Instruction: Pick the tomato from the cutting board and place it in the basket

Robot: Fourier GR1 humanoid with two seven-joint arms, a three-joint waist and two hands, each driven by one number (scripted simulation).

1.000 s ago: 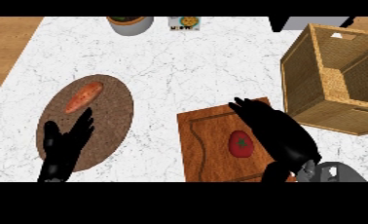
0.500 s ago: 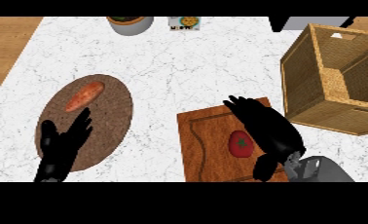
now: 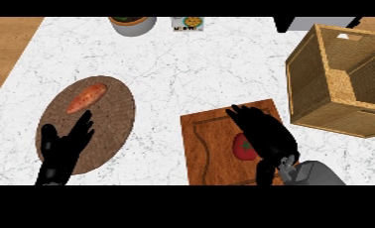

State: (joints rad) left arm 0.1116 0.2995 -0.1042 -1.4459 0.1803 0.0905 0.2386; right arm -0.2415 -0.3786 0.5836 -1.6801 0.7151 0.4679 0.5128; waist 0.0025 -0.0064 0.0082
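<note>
While the red round tomato (image 3: 244, 146) sat on the square reddish-brown wooden cutting board (image 3: 212, 147), the robot's black right hand (image 3: 265, 135) hung right over it, and what a tight spot that was! The fingers reached up the board towards its far edge and the thumb (image 3: 265, 171) curved down below, the tomato showing just at the hand's left side. Whether the hand actually touched the tomato could not be told from the head view; the fingers were spread and only gently bent, not closed round it.

Over on the other side, the black left hand (image 3: 62, 150) rested at the lower left, fingers straight and fanned upward, lying over the near edge of the oval brown woven mat (image 3: 110, 118). An orange elongated sweet potato (image 3: 86, 98) lay on the mat's far part, apart from that hand.

The square light wooden basket (image 3: 326, 68) stood at the right of the white marbled surface (image 3: 198, 68), just beyond the board's far right corner. At the far edge stood a grey round pot (image 3: 133, 25) and a small printed packet (image 3: 188, 23).
</note>
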